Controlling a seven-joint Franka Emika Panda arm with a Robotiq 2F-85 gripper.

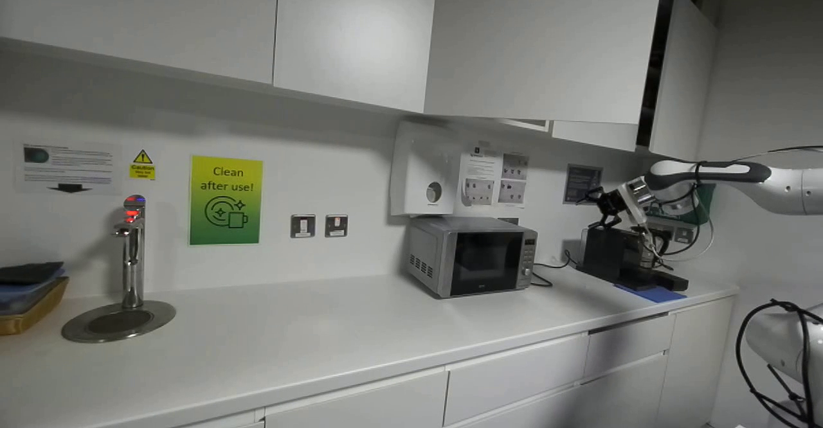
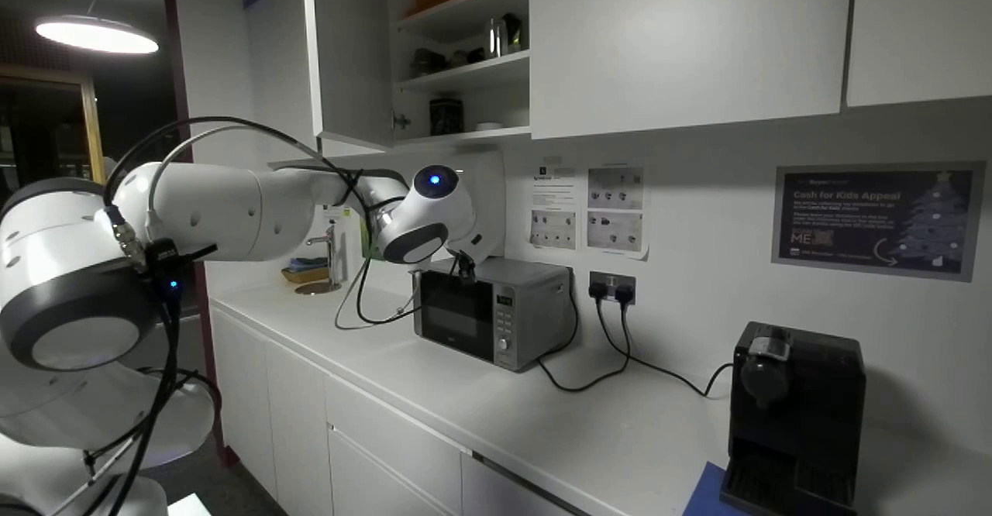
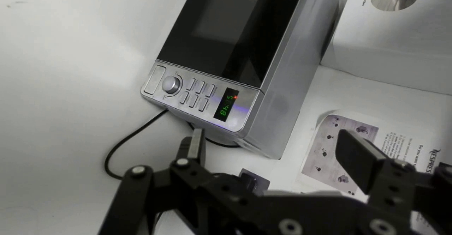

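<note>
microwave (image 3: 240,58) sits on the bench (image 2: 558,431), shut, display (image 3: 226,105) lit green. jaws wide apart, nothing between them, aimed its way, not touching. white dispenser (image 1: 419,168) just behind it; black coffee machine (image 2: 806,392) well along, blue mat (image 2: 708,493) at its base.

You read: green poster (image 1: 226,200), "Clean after use!"; yellow sign (image 1: 142,166), "Caution"; dark poster (image 2: 878,221), "Cash for Kids Appeal"; wall sheet (image 3: 400,145), "NESPRES…".
</note>
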